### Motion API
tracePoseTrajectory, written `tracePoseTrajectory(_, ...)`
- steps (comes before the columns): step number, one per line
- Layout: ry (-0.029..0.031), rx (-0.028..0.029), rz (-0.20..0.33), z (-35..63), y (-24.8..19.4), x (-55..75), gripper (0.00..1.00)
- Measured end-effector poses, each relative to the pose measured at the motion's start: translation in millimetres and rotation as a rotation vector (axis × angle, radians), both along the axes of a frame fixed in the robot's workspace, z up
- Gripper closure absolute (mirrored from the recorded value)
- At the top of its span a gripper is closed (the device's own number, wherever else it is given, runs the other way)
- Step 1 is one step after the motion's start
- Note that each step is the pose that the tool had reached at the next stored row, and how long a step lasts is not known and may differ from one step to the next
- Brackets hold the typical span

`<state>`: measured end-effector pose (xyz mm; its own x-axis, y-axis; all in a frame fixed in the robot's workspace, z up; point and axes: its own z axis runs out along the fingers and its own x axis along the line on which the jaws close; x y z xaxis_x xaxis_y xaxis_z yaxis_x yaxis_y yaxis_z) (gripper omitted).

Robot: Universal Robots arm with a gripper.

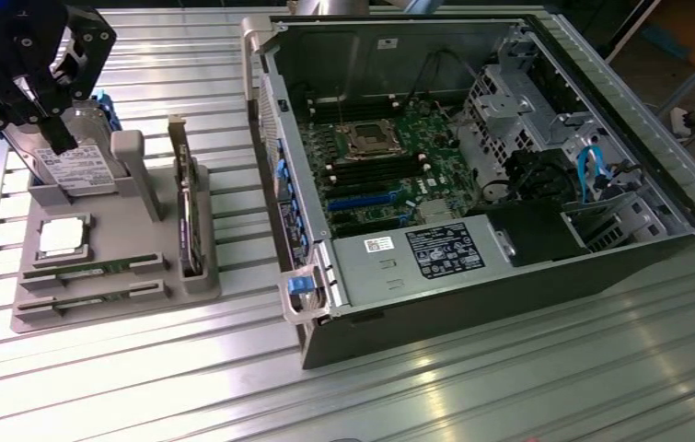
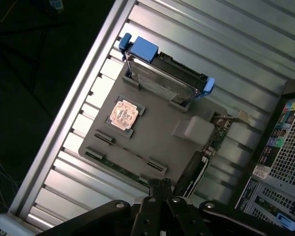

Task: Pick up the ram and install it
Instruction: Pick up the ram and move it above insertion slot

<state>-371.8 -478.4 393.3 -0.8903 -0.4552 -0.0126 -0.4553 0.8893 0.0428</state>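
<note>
I have the black, blue-trimmed gripper (image 1: pixel 63 138) hanging over the silver labelled hard drive with blue clips (image 1: pixel 77 166), which stands upright at one end of the grey moulded plastic tray (image 1: pixel 114 304). The fingers are pressed together and carry nothing. The long, thin green circuit-board ram (image 1: pixel 86 269) lies in a slot at the tray's other end (just beside the square metal-topped processor (image 1: pixel 63 237)), well apart from the gripper. The open black computer case (image 1: pixel 507 295) stands on the ribbed metal table (image 1: pixel 445 405), to the exterior view's right of the tray.
</note>
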Motion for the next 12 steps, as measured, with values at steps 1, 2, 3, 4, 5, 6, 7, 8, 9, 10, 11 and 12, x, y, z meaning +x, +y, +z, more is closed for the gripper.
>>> tracePoseTrajectory(1,0.0001,0.0,0.007,0.0,0.0,0.0,0.89)
tracePoseTrajectory(2,0.0,0.0,0.014,0.0,0.0,0.0,0.89)
tracePoseTrajectory(3,0.0,0.0,0.02,0.0,0.0,0.0,0.89)
tracePoseTrajectory(4,0.0,0.0,0.027,0.0,0.0,0.0,0.89)
tracePoseTrajectory(5,0.0,0.0,0.034,0.0,0.0,0.0,0.89)
tracePoseTrajectory(6,0.0,0.0,0.04,0.0,0.0,0.0,0.89)
tracePoseTrajectory(7,0.0,0.0,0.047,0.0,0.0,0.0,0.89)
tracePoseTrajectory(8,0.0,0.0,0.054,0.0,0.0,0.0,0.89)
tracePoseTrajectory(9,0.0,0.0,0.061,0.0,0.0,0.0,0.89)
tracePoseTrajectory(10,0.0,-0.0001,0.068,0.0,0.0,0.0,0.89)
tracePoseTrajectory(11,0.0,0.0,0.074,0.0,0.0,0.0,0.89)
tracePoseTrajectory(12,0.0,0.0,0.081,0.0,-0.1,0.0,0.89)
